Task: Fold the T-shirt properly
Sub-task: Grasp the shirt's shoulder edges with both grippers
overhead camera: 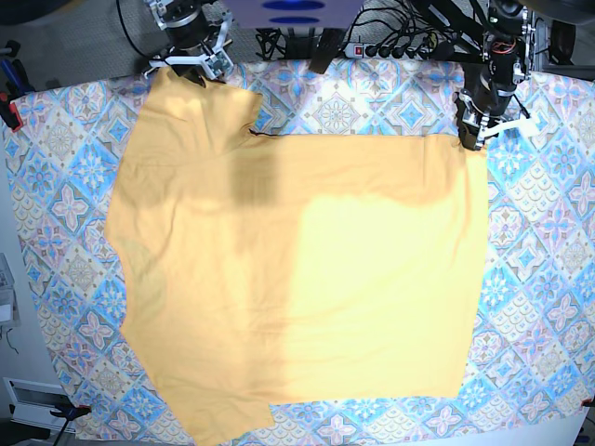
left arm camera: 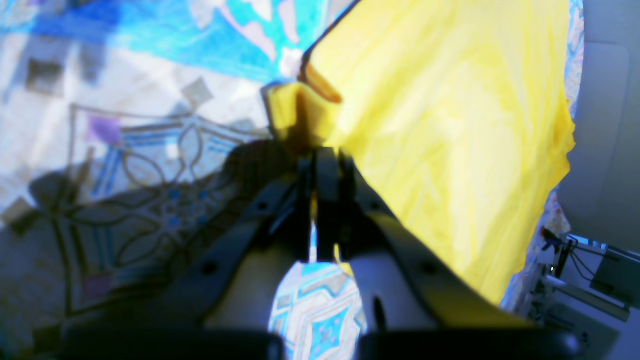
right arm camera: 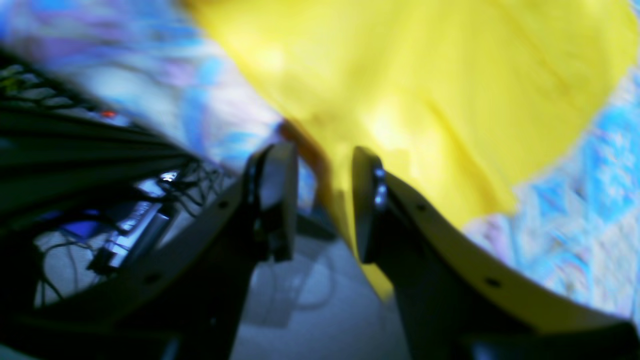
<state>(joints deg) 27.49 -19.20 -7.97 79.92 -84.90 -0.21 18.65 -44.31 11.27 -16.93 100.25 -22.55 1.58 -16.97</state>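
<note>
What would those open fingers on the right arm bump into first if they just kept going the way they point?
Probably the yellow T-shirt: the right gripper has its fingers apart around the shirt's edge, cloth filling the view ahead. The picture is blurred, so depth is uncertain.

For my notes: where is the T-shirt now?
In the base view the T-shirt lies spread over the patterned tablecloth, its far corners at the two grippers.

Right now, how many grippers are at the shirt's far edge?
2: the left gripper at the T-shirt's far corner on the base view's right, the right gripper at its far corner on the left.
</note>
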